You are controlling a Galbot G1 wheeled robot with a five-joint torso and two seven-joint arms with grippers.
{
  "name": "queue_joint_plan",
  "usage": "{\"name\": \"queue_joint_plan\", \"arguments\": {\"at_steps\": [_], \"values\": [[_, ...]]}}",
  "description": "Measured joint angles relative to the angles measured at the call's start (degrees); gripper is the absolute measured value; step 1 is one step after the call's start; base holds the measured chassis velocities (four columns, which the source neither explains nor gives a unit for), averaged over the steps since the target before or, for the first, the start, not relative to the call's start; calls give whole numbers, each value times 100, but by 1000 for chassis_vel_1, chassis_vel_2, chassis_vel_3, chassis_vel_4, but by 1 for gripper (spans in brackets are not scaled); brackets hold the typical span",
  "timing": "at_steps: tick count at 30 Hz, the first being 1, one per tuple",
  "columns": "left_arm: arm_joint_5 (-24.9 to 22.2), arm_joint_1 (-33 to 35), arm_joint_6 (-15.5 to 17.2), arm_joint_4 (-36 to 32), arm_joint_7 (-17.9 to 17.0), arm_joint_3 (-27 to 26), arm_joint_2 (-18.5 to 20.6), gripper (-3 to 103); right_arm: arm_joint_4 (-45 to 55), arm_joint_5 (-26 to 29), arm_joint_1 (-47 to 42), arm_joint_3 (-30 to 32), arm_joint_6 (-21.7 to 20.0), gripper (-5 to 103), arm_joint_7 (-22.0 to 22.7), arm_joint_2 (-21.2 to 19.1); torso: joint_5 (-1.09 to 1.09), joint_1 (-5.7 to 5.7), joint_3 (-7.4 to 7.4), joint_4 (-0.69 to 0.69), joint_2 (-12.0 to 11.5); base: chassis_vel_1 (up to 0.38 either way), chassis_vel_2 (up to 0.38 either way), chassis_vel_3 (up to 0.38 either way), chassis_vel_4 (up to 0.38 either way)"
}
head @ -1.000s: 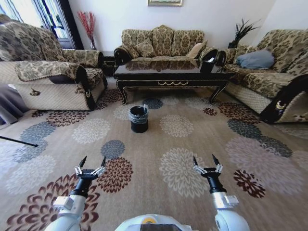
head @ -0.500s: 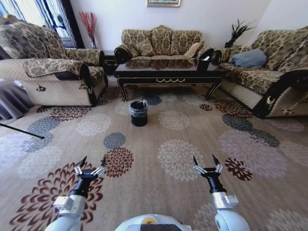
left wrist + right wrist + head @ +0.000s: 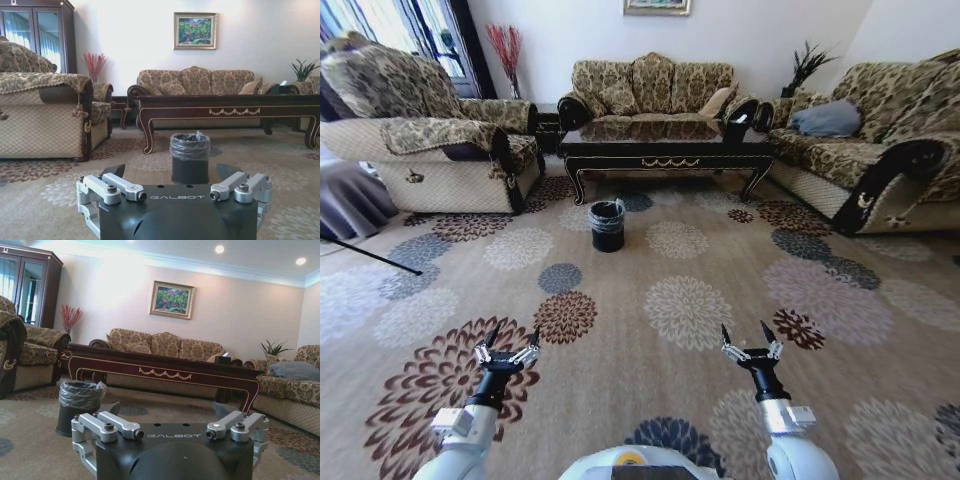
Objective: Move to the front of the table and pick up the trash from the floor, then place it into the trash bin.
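On the flowered carpet (image 3: 720, 250) ahead of me, the trash bin (image 3: 607, 225) stands just in front of the table (image 3: 665, 150). My left fingers (image 3: 507, 340) and right fingers (image 3: 750, 337) point forward, spread apart, holding nothing.

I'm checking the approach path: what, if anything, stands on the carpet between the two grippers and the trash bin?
Nothing visible. Open patterned carpet runs from the left gripper and right gripper, both open and empty, to the trash bin, which stands before the table.
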Motion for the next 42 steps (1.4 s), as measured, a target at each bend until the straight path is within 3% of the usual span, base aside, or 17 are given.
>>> {"name": "queue_joint_plan", "arguments": {"at_steps": [22,42], "values": [[0,0,0,0,0,0,0,100,0,0,0,0,0,100,0,0,0,1,8,0,6,45,-59,-54,60],[0,0,0,0,0,0,0,100,0,0,0,0,0,100,0,0,0,30,430,-1,460,0,0,0,0]]}}
